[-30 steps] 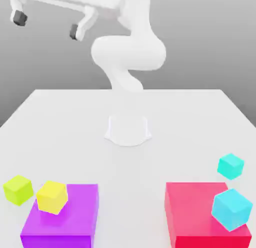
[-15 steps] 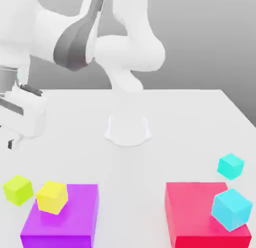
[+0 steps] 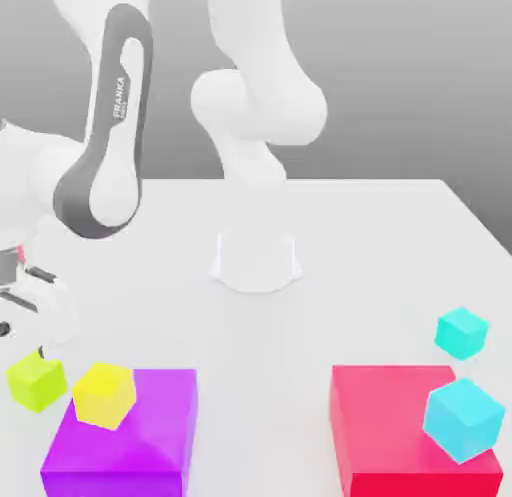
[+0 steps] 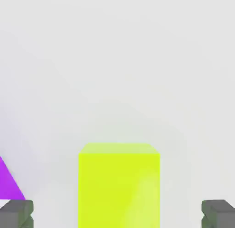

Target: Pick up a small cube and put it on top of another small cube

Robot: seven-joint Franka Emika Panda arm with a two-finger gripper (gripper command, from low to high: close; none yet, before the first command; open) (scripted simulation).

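You're on the approach/grasp step. The two-finger gripper (image 4: pixel 117 214) is spread wide w/ nothing in it; in the hand view the dark fingertips (image 4: pixel 16 213) stand either side of the small matte lime, yellow-green cube (image 4: pixel 119 186), clear gaps both sides. That cube (image 3: pixel 36 381) sits on the white table (image 3: pixel 330 255) at the exterior view's left, just beside the big purple block (image 3: pixel 125 440), w/ the arm's hand right above it.

To do it well:
- Keep the cube centred btwn the fingers as you drop; it looks about centred now.
- Go straight down. The purple block's corner (image 4: pixel 10 183) is near one fingertip, so I'd judge sideways drift risks a clip.
- Close only once the pads are level w/ the cube's sides, faces square to them.
- Don't confuse it w/ the purer yellow small cube (image 3: pixel 104 395) on the purple block.
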